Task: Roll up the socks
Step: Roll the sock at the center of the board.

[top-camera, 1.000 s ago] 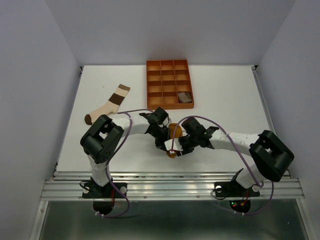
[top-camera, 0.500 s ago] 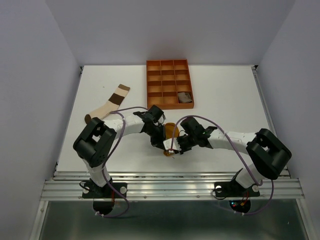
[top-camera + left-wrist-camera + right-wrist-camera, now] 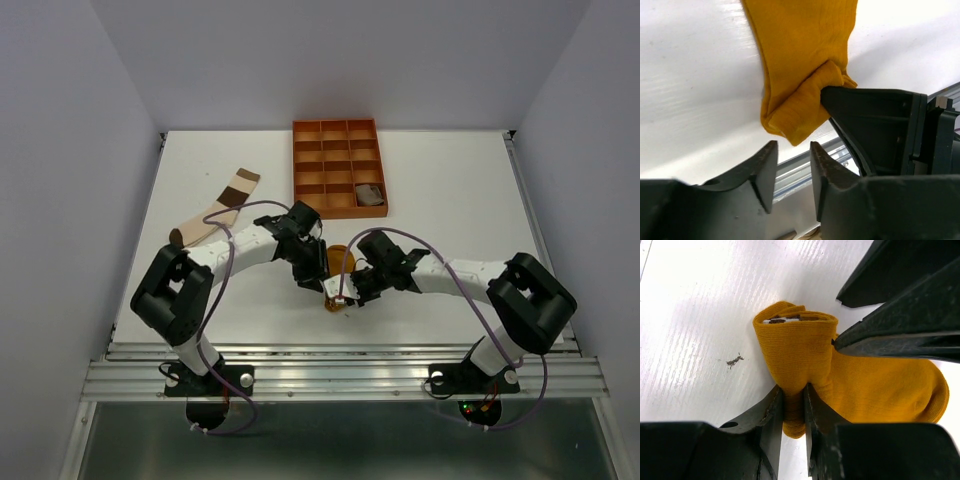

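The mustard sock (image 3: 805,355) lies on the white table near the front edge, its near end folded over into a thick roll. My right gripper (image 3: 794,395) is shut on that folded end, fabric pinched between both fingers. My left gripper (image 3: 792,155) stands open just off the sock's (image 3: 805,60) folded corner, with nothing between its fingers. From above, both grippers meet over the sock (image 3: 340,258), left gripper (image 3: 318,278) beside right gripper (image 3: 345,295). The brown-cream-white sock (image 3: 215,212) lies flat at the left. A taupe rolled sock (image 3: 370,195) sits in a tray compartment.
The orange compartment tray (image 3: 337,165) stands at the back middle of the table. The table's front edge and metal rail (image 3: 340,350) run close in front of the grippers. A small dark speck (image 3: 734,360) lies on the table beside the sock.
My right gripper closed on the sock's folded end. My left gripper then opened and let go of it, and the left arm's elbow swung further left.
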Available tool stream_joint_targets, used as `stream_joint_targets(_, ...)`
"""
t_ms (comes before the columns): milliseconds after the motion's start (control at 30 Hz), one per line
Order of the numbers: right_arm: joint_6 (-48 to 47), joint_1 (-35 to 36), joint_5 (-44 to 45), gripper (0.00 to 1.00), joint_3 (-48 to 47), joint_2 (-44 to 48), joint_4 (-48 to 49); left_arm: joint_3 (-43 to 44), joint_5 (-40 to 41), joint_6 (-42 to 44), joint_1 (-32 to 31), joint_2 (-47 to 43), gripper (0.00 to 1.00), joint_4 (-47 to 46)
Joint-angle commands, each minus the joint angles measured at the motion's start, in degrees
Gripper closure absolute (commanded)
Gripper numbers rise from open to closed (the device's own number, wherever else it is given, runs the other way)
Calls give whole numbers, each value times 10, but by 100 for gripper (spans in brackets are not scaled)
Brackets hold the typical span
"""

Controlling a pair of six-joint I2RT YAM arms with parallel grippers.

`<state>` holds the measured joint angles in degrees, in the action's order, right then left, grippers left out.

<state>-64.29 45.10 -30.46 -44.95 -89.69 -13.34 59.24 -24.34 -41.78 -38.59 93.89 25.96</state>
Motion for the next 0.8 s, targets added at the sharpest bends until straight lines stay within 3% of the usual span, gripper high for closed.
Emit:
stream_joint_targets(0, 1, 6, 2, 99, 2, -29, -62, 18, 35, 7, 3, -35, 53, 34)
stream_joint_targets(100, 0, 6, -3, 99, 0, -28, -65, 29, 46, 12, 14, -14, 47, 10)
stream_joint_targets(367, 10, 6, -27, 99, -11, -26, -76, 119, 47, 28, 31, 81, 47, -94)
stream_joint_targets(767, 32, 6, -31, 99, -30, -38, -98, 166, 113, 36, 26, 158, 48, -84)
